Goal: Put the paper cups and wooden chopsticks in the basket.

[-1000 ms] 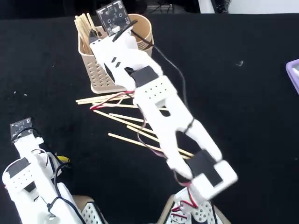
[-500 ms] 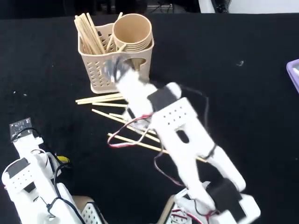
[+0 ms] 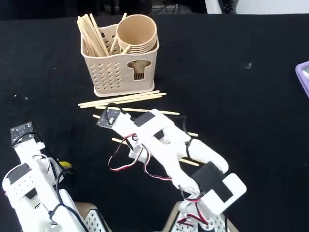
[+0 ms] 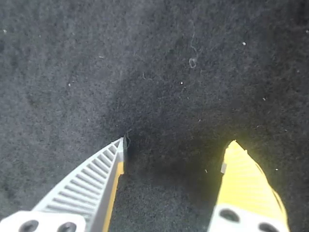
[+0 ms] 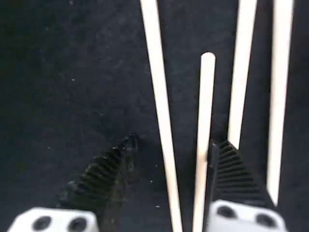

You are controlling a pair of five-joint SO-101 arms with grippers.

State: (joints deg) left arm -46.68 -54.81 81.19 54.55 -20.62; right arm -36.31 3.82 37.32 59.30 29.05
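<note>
While the left arm (image 3: pixel 29 179) holds its jaws apart at the near-left corner of the tabletop (image 3: pixel 241 121), the right arm (image 3: pixel 164 145) has its jaws spread astride two wooden chopsticks (image 5: pixel 161 96).

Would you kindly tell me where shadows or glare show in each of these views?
High view: light falls evenly on the black cloth, with no glare and no clear shadow beside the basket. Left wrist view: a darker shadow patch lies on the cloth under the open left tool. Right wrist view: the chopsticks stand bright against the dark cloth at the open right tool.
</note>
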